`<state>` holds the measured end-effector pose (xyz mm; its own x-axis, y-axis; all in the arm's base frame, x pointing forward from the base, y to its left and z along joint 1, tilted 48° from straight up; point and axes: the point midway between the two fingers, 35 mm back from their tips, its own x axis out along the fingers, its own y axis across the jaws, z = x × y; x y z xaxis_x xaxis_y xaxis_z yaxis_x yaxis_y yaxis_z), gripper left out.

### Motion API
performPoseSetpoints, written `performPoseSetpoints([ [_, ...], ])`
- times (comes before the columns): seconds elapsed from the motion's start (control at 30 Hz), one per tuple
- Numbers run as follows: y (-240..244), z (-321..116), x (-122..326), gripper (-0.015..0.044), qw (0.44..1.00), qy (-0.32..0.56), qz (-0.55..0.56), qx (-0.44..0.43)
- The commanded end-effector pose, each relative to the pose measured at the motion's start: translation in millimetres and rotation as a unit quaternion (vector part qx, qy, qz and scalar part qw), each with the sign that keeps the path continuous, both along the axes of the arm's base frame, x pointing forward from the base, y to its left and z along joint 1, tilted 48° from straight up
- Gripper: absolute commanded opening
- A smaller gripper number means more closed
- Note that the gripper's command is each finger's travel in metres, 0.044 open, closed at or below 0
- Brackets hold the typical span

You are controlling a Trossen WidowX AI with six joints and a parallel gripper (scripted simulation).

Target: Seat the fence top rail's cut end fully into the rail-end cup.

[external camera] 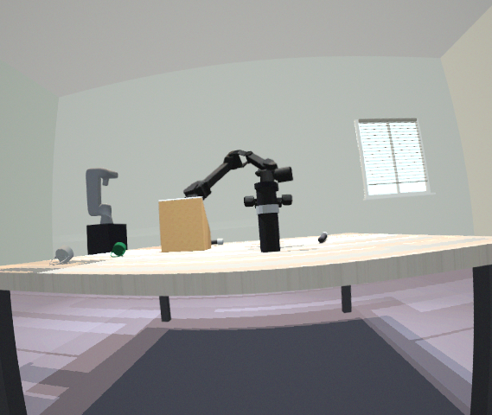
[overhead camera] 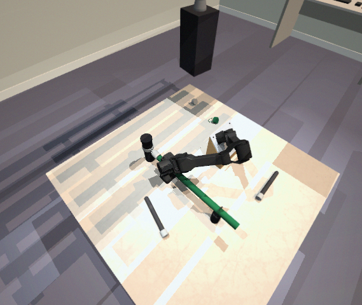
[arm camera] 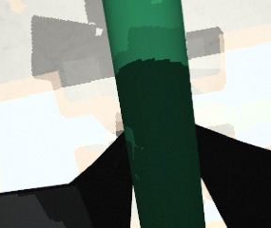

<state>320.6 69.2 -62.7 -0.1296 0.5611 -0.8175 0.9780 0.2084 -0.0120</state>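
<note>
The green rail (overhead camera: 203, 196) (arm camera: 154, 95) runs from the big post through the loop cap on the short black post (overhead camera: 215, 217), with its far end sticking out beyond. My gripper (overhead camera: 174, 175) (arm camera: 156, 132) is shut on the rail near the big post; its fingers show on both sides of it in the wrist view. The big black post (overhead camera: 148, 156) (external camera: 269, 234) stands upright with the brace band (overhead camera: 147, 149) (external camera: 267, 208) up near its cap. The pale rail-end cup (overhead camera: 155, 154) hangs on the band. Green shows right at the cup's mouth; how deep the end sits is hidden.
The arm's base stands on a wooden box (overhead camera: 210, 147) (external camera: 183, 225). Dark bars with white ends lie left (overhead camera: 154, 213) and right (overhead camera: 268, 184) of the rail. A green cap (overhead camera: 215, 120) (external camera: 119, 249) and a grey cap (overhead camera: 194, 101) (external camera: 64, 254) lie toward the back corner.
</note>
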Motion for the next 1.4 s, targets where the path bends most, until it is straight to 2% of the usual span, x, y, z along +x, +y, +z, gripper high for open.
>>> performPoseSetpoints([
  [0.0, -7.5, -1.0, 3.4, 0.0000, 1.000, -0.006, -0.004, -0.007],
  [1.37, -2.1, 0.7, 0.9, 0.0000, 1.000, -0.001, 0.000, -0.003],
])
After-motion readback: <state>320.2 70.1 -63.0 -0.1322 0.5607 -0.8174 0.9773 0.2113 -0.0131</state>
